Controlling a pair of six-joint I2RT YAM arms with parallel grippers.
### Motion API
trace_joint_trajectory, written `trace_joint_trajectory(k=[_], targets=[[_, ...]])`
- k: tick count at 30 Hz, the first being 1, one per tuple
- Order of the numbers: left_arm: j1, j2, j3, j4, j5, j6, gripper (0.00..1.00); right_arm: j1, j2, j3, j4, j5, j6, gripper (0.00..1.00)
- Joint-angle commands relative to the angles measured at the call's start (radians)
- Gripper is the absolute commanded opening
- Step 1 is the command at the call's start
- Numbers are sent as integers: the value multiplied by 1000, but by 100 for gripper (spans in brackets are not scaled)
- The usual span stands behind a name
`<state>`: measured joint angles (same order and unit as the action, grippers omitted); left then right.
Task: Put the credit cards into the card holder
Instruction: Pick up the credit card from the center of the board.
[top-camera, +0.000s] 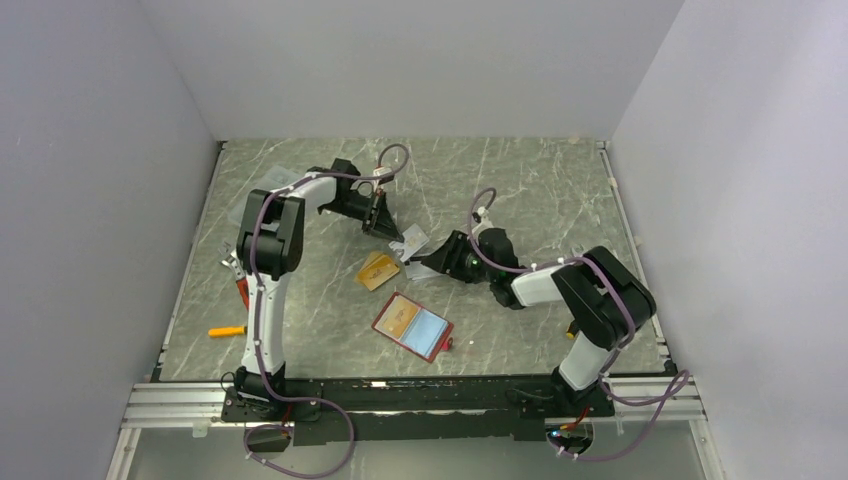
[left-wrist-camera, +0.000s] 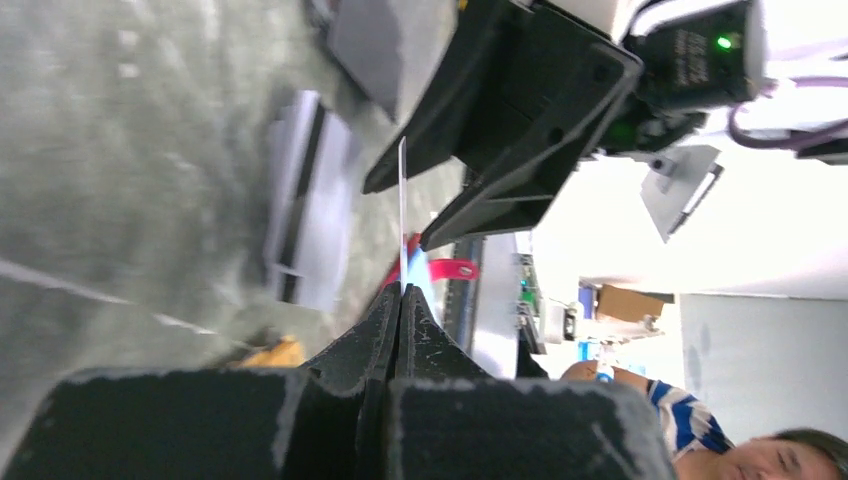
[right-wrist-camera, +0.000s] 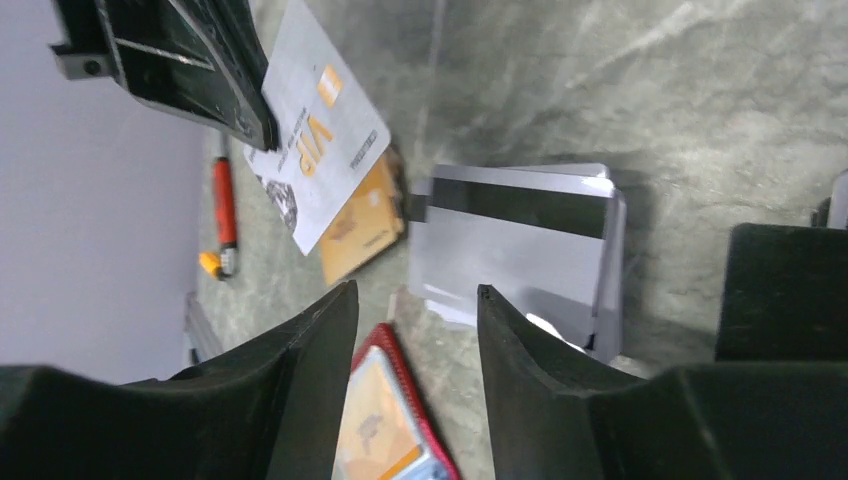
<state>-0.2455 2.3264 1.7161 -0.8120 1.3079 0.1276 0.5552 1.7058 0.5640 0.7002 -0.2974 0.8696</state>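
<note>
Holding one silver-white card (right-wrist-camera: 318, 150) by its edge, the left end effector (left-wrist-camera: 400, 300) is pinched fully closed on it above the bench (top-camera: 520, 180). The right end effector (right-wrist-camera: 412, 330) is standing partly open and is gripping nothing; its fingers are flanking empty space just above the stack of silver cards (right-wrist-camera: 520, 250) lying on the bench. The card holder (top-camera: 412, 326) is lying open at about 6 o'clock from the held card, with an orange card (top-camera: 377, 271) between them. To do this step well, the left arm is probably needing to keep the card flat to the pocket mouth and slide it in slowly, while the right end effector is pressing the card holder so that it is not slipping.
</note>
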Motion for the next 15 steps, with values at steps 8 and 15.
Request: trace_joint_trajectory(k=[8,15], targets=[[-7,-69,124,-616,329,512,0,-16,-87,-49,514,-157,212,53],[-16,-73,118,-756,347,649,0,4,-106,-44,529,-143,235,52]])
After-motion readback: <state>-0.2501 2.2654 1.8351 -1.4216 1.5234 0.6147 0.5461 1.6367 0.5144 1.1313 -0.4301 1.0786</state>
